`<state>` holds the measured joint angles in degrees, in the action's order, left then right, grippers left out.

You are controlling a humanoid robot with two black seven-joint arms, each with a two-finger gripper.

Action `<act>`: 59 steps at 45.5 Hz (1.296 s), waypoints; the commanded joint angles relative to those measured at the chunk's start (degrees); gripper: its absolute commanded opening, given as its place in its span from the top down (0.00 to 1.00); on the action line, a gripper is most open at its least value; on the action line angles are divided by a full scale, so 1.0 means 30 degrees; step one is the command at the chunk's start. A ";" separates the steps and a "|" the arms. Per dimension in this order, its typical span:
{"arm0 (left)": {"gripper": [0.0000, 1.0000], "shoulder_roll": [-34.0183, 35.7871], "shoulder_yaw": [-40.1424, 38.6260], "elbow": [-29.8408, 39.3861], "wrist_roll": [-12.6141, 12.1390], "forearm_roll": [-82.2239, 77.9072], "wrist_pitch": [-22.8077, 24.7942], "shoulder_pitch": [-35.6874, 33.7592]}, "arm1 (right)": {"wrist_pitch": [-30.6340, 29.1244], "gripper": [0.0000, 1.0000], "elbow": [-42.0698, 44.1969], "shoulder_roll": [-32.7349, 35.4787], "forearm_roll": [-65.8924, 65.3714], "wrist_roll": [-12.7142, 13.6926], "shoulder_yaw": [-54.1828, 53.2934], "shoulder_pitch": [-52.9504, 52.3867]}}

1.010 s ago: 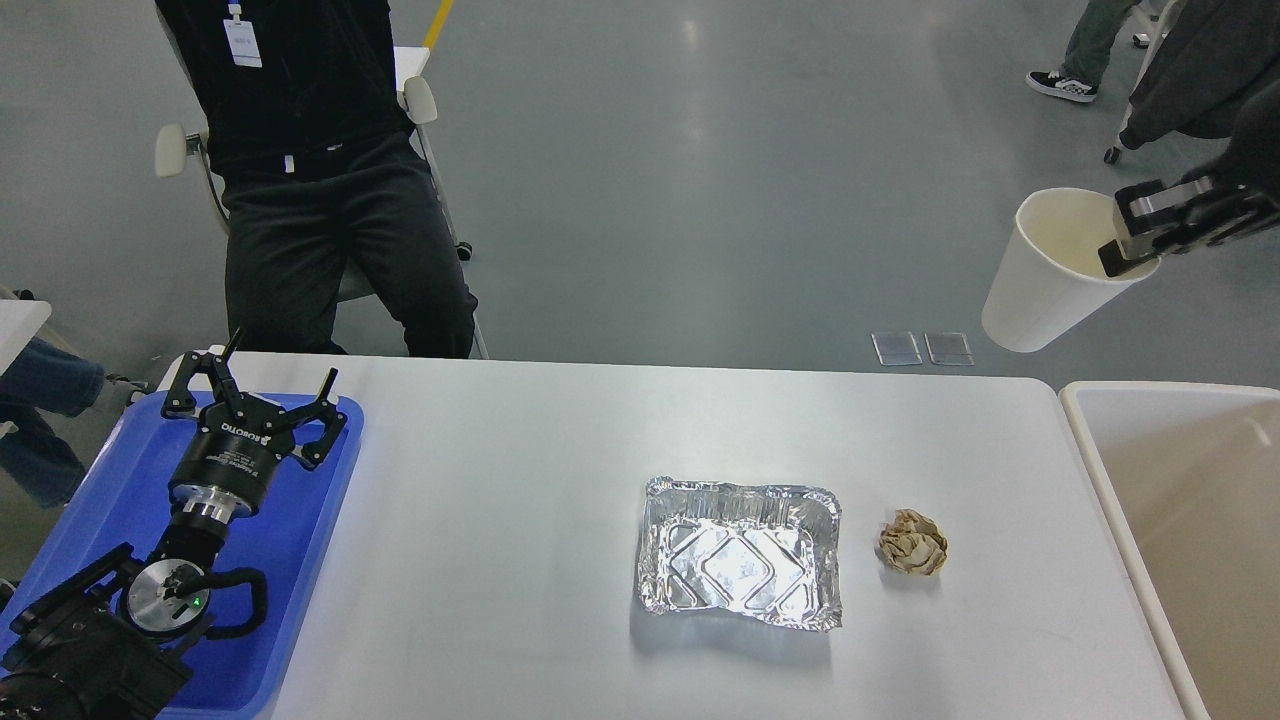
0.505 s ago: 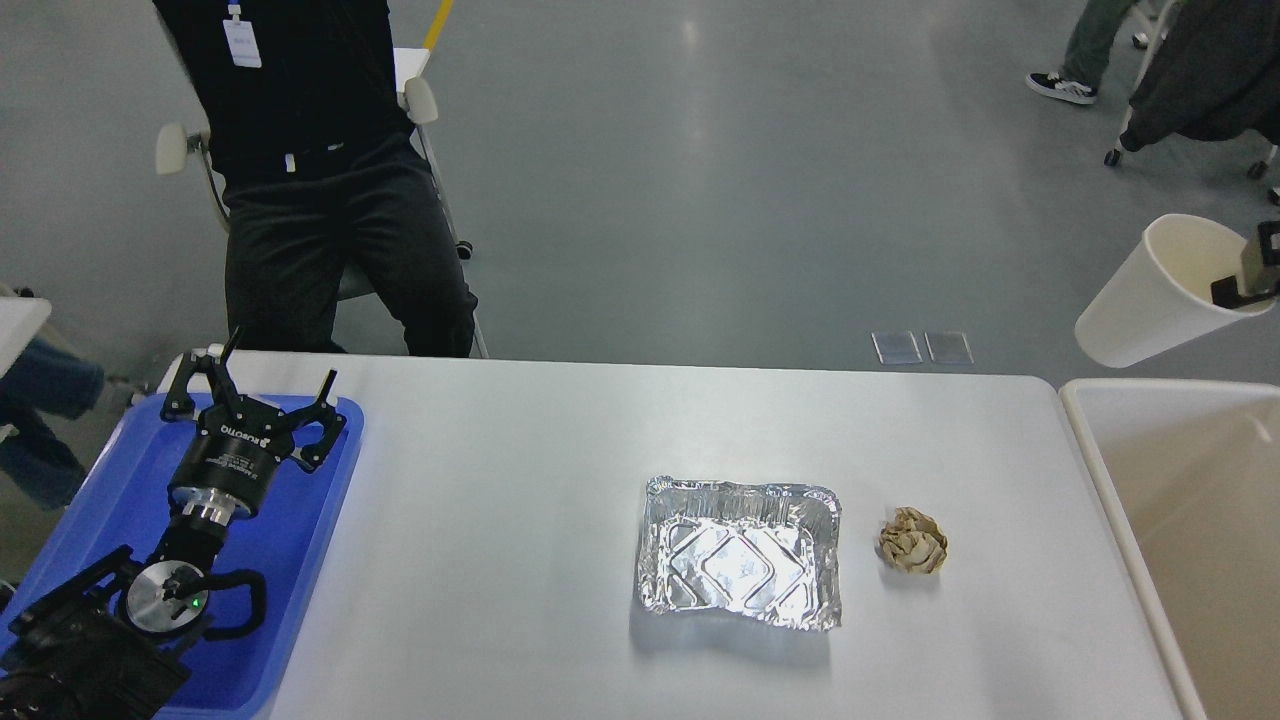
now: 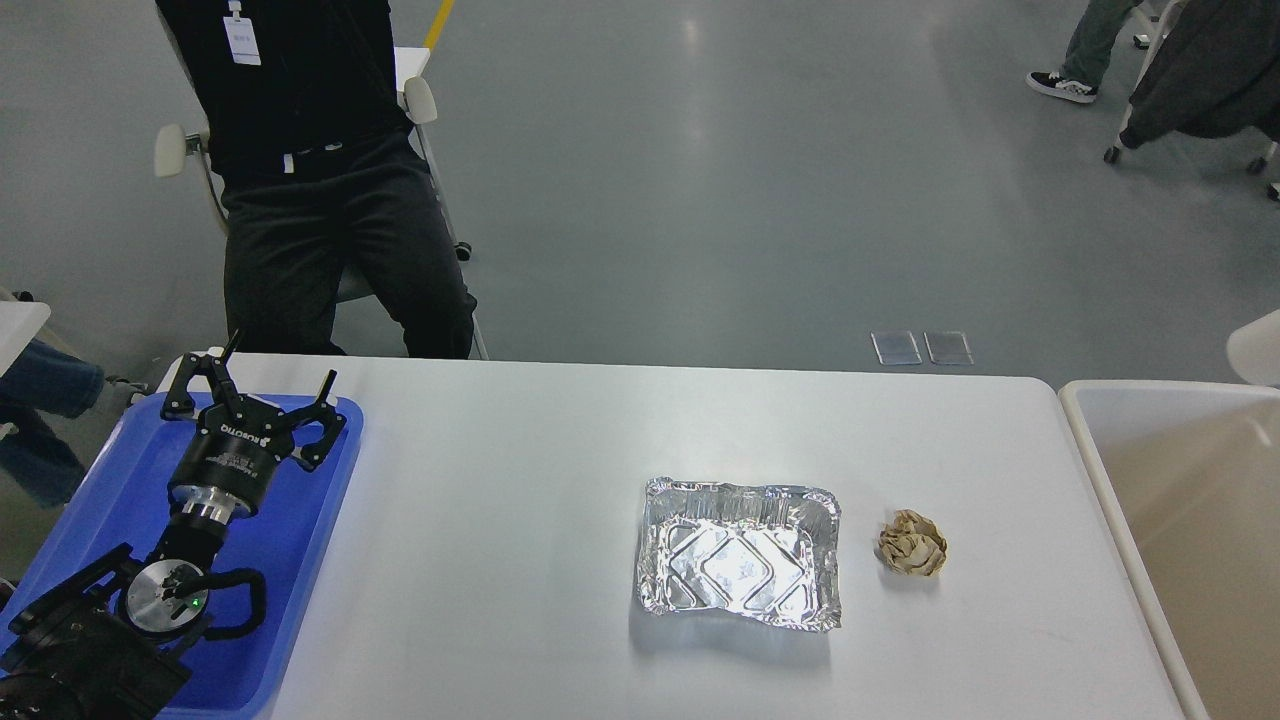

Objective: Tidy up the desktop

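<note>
The left claw hangs spread wide and empty over the blue tray at the bench's left end. The white bench fills the foreground; right of middle lie a foil tray and, just beside it, a crumpled paper ball. At far right, a white cup's edge shows above the cream bin; its claw is out of view. Release only once the cup is squarely over the bin.
</note>
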<state>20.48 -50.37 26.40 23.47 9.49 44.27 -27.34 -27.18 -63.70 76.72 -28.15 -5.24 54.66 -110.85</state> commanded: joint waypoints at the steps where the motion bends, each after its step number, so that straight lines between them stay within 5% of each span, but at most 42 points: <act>1: 0.01 0.0001 0.0002 -0.0010 0.0027 0.0001 -0.0022 0.0002 | 0.4134 1.00 0.1280 -0.0198 0.4106 -0.0039 -0.0584 0.4252; 11: 0.01 0.0001 0.0002 -0.0010 -0.0002 0.0001 0.0007 0.0002 | 0.8033 1.00 0.3710 -0.3508 0.7329 -0.0010 -0.2426 0.9962; 29: 0.01 0.0001 0.0002 -0.0010 0.0027 0.0001 0.0007 0.0002 | 0.8299 1.00 1.2464 -0.8925 0.7948 0.0019 -1.1099 2.1418; 37: 0.01 0.0001 0.0002 -0.0010 0.0027 0.0001 -0.0022 0.0002 | 0.8504 1.00 1.6249 -1.1449 0.7918 -0.0009 -1.1424 2.3268; 59: 0.01 0.0001 0.0002 -0.0010 0.0027 0.0001 -0.0022 0.0002 | 0.9939 1.00 1.8743 -1.4380 0.7596 0.0020 -1.1394 2.4734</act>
<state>20.48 -50.36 26.38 23.55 9.49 44.23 -27.33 0.84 -11.75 37.75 -5.07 -5.21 20.98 -39.14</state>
